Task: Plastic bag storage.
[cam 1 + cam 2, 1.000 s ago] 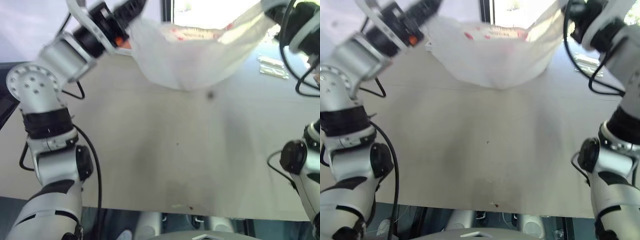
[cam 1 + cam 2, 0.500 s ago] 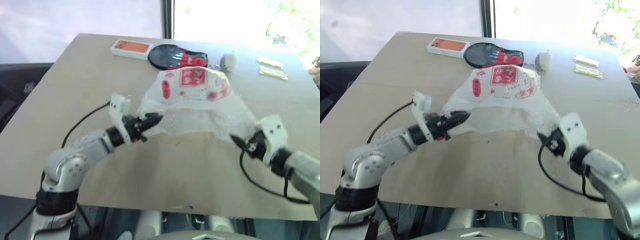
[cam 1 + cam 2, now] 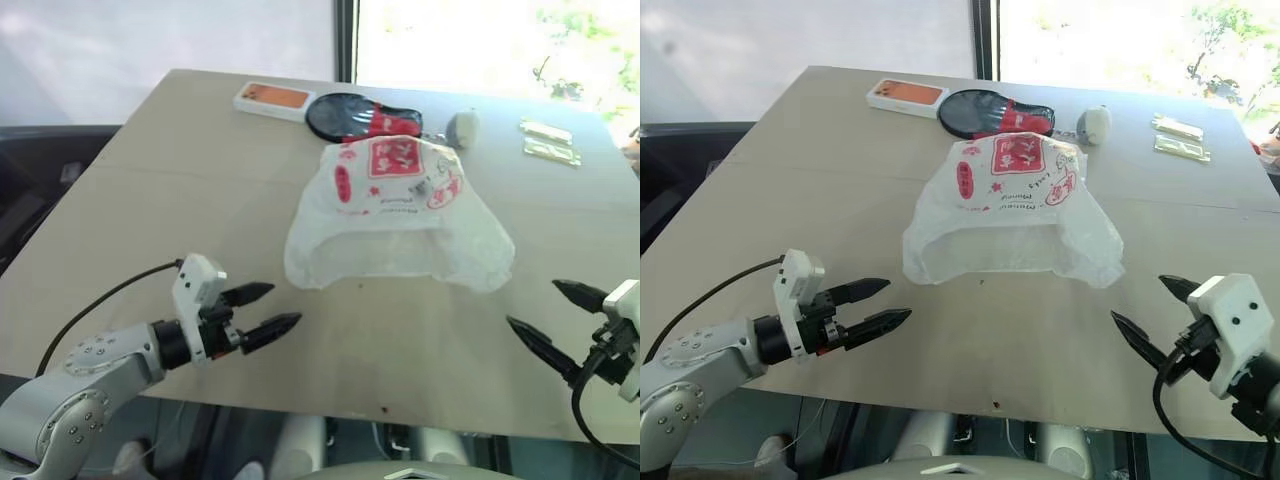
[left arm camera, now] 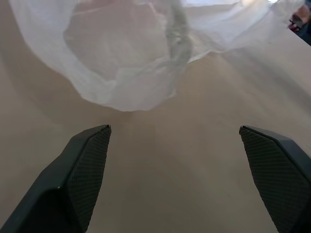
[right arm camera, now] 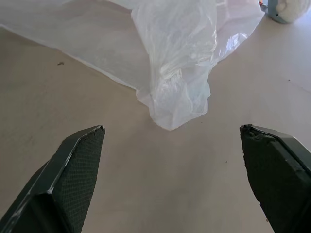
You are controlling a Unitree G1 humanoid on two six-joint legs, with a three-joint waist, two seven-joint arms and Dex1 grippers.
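a: two tools, both released. the left tool [image 3: 262, 309] hovers low over the near left part of the counter [image 3: 180, 190], its black fingers [image 4: 82, 170] spread wide with bare counter between them.

b: and the right tool [image 3: 555, 320]?

a: same on the near right side, fingers [image 5: 73, 170] wide apart, gripping nothing. each tool points inward toward the middle of the counter.

b: where is the plastic bag [image 3: 395, 215]?

a: lying in the middle of the counter, between the two tools and farther out than both, apart from each. it is a crinkly translucent white heap, puffed up a little, with red printed patches and characters on its far upper side. its near edge spreads out flat on the counter, and one corner [image 5: 177, 104] droops toward the right tool, well short of the fingers.

b: anything else out there?

a: along the far edge, an orange and white phone-like slab [image 3: 275, 99], then a black oval item with a red part [image 3: 355, 117] just behind the bag, then a small grey rounded thing [image 3: 461, 127]. off to the far right lie two pale flat packets [image 3: 549, 141], side by side.

b: does the bag touch any of those?

a: its far edge lies right at the black oval item; i cannot tell whether they touch.
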